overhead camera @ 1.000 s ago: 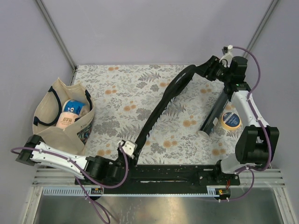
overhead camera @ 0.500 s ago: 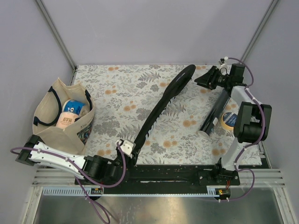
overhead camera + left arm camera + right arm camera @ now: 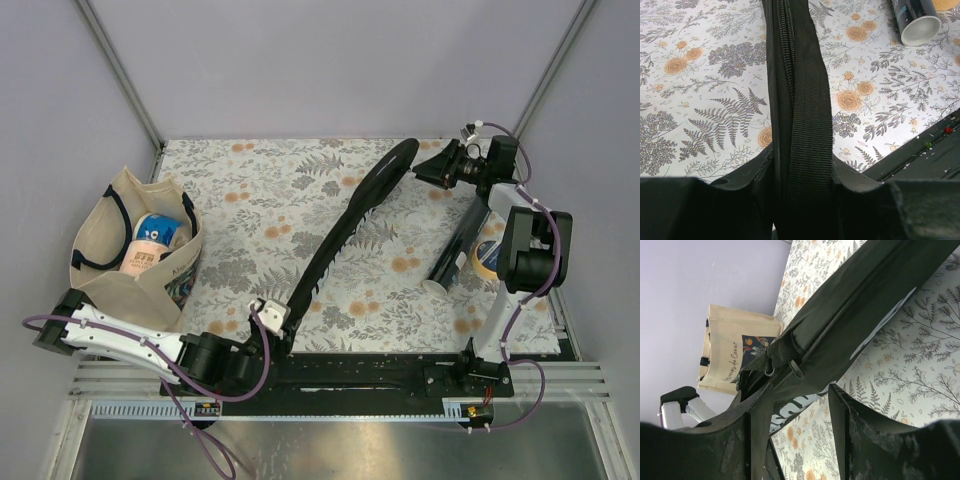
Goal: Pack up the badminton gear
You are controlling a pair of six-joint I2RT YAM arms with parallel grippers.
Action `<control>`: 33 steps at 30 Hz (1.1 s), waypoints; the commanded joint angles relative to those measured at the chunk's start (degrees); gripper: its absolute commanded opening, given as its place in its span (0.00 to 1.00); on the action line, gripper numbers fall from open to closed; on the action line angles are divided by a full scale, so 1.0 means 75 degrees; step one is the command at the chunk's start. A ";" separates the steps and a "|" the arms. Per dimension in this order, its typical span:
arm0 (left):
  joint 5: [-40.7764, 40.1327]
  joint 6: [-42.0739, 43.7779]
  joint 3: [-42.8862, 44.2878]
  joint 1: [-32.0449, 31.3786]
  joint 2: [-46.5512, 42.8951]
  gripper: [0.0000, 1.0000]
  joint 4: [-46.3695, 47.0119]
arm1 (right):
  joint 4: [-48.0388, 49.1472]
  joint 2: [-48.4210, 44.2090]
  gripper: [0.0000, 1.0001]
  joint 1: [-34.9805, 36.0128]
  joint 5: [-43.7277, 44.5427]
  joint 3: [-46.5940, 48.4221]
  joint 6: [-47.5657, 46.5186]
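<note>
Our left pincer [image 3: 802, 187] clamps the near end of the CROSSWAY cover [image 3: 345, 225], which stretches diagonally across the table [image 3: 250, 200]. Our right pincer [image 3: 800, 412] gapes empty beside its far end. We judge it best to line up on the zip pull [image 3: 796, 369] before closing.

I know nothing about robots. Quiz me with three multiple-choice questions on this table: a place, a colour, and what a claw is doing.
1. The tape roll lies: A in the tote bag; B beside the black tube; C on the racquet cover.
2. The tube's end cap is: A red; B white; C green.
3. The left gripper is: A wide open; B holding the tube; C clamped on the racquet cover.
Answers: B, it sits by the tube; B, its rim shows white; C, the strap runs between its fingers.
</note>
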 commanded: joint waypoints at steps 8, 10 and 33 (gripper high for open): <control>-0.0095 -0.0174 0.0503 -0.0013 0.0168 0.00 0.0335 | 0.2604 0.0528 0.47 0.0311 -0.0483 0.0217 0.1884; -0.0095 -0.0163 0.0491 -0.0013 0.0180 0.00 0.0335 | 0.2815 0.0563 0.43 0.0311 -0.0472 0.0147 0.2013; -0.0154 -0.0139 0.0538 -0.0013 0.0122 0.00 0.0335 | 0.2746 0.0587 0.00 0.0311 -0.0343 -0.0041 0.1838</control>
